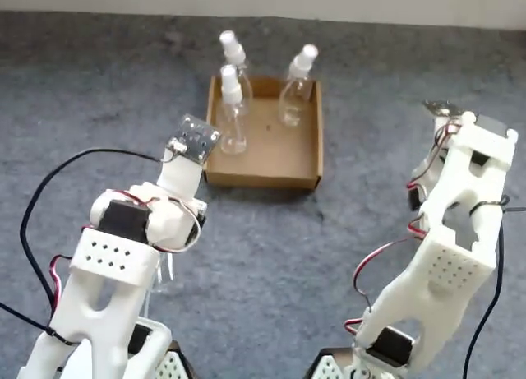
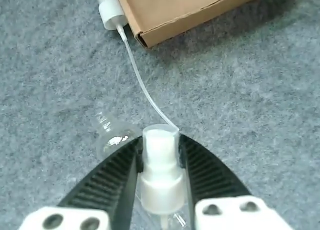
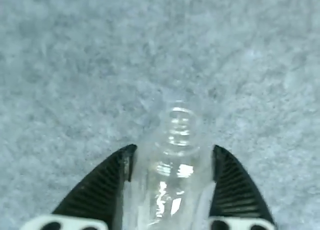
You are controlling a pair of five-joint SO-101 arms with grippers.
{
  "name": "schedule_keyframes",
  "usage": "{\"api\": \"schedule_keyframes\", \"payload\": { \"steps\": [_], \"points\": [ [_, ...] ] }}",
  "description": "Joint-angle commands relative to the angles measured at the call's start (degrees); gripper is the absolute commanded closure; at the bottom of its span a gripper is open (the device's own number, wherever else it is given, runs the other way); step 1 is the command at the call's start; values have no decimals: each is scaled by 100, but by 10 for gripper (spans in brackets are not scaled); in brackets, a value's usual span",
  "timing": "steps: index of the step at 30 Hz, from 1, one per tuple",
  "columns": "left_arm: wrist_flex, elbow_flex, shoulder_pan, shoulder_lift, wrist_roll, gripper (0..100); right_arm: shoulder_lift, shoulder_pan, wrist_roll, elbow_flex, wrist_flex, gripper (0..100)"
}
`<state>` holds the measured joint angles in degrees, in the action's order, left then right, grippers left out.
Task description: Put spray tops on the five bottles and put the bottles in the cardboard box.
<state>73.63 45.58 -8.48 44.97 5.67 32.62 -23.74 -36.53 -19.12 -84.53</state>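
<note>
White spray top (image 2: 160,177): clamped in left end effector (image 2: 160,141), short of cardboard box (image 1: 263,177). Uncapped clear bottle (image 3: 175,165): gripped between jaws of right end effector (image 3: 173,150), right of box. Capped bottles (image 1: 233,120): three, upright in box.

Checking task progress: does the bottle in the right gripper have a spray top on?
No, the bottle in the right gripper has a bare, open neck.
</note>
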Motion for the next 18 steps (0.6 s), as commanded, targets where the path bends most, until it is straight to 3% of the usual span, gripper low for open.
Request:
{"api": "schedule_keyframes", "payload": {
  "steps": [1,5,10,15,18],
  "points": [
    [18,-4,-84,92,-44,996,-136,66,53,-356,-198,997],
    [26,-198,-31,101,-53,996,-435,312,369,-848,-664,995],
    [35,-910,567,101,-70,996,-1429,936,835,-1112,-1042,995],
    [35,-1938,1314,110,-176,996,-2949,2105,1468,-910,-1095,995],
    [26,-2615,1754,110,-862,996,-4031,3064,1705,-127,-901,995]
  ]
}}
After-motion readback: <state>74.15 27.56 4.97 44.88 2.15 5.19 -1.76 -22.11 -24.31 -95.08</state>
